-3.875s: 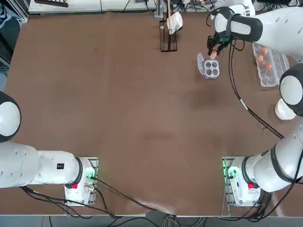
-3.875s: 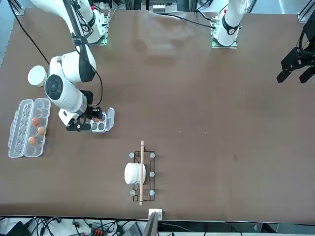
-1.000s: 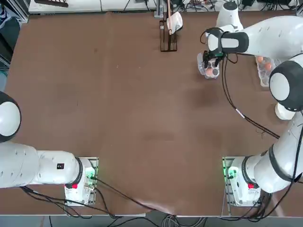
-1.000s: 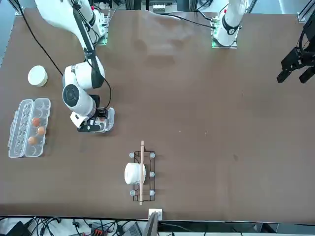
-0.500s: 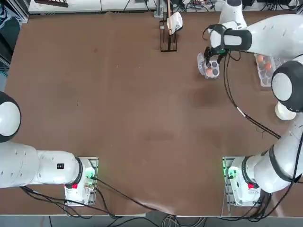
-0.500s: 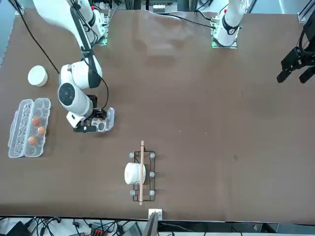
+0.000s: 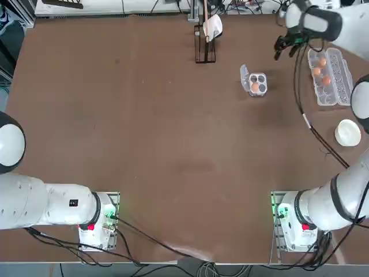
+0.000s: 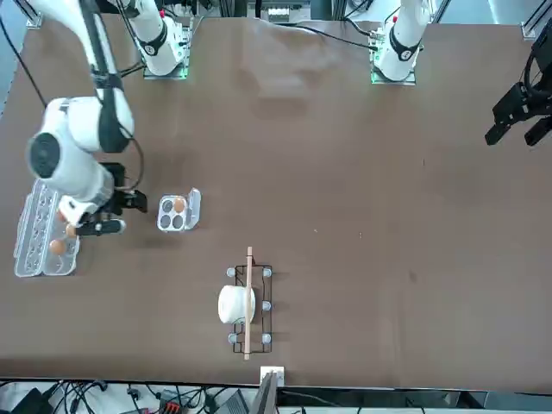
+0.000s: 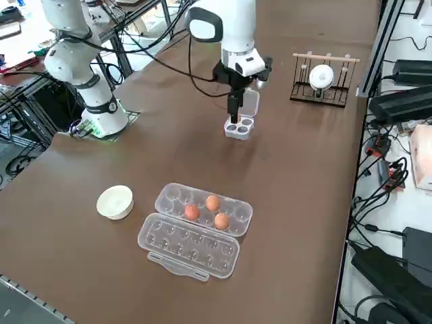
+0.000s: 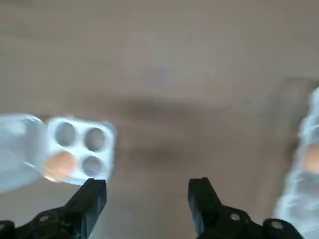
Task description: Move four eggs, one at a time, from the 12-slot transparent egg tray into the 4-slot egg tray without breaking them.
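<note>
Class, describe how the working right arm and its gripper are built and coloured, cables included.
The right arm has glossy white rounded segments with dark joint bands. A black cable loops along it. Its base shows a red mark and green light. The right gripper has two black, angular fingers.

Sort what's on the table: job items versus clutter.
Job items: 12-slot tray holding three eggs; 4-slot tray with one egg in it; right claw, open and empty, between the trays.

Clutter: white bowl; wire rack with white cup.

Clear glossy plastic 4-slot egg tray (image 7: 257,85); matt brown table (image 7: 161,127)
</note>
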